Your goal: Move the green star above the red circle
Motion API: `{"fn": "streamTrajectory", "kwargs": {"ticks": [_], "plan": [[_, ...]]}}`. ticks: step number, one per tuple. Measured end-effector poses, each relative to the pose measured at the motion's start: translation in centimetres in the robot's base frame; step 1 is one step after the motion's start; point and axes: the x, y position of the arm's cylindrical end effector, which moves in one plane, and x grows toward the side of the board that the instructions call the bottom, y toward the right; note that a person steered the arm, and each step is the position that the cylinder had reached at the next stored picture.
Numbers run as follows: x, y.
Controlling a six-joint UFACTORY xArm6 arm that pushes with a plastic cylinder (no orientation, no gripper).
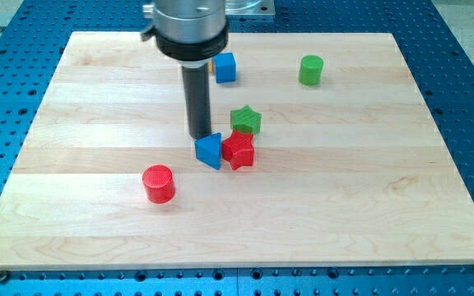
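Resting on the board near its middle, my tip (pixel 200 136) is a bare rod with no jaws to open or close. It sits just above the blue triangle (pixel 209 151), which touches the red star (pixel 239 150). The green star (pixel 245 120) lies just beside my tip toward the right edge, touching the red star's top. The red circle (pixel 159 183) sits well apart toward the bottom-left corner. The green star looks light, rigid and prone to spinning; I judge a flat notch on its right side best for pushing.
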Motion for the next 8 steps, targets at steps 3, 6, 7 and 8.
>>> {"fn": "streamTrajectory", "kwargs": {"ticks": [3,6,7,8], "plan": [[-8.4,12.5],[-1.1,10.9],[-0.3,8.2],[-0.3,6.5]]}}
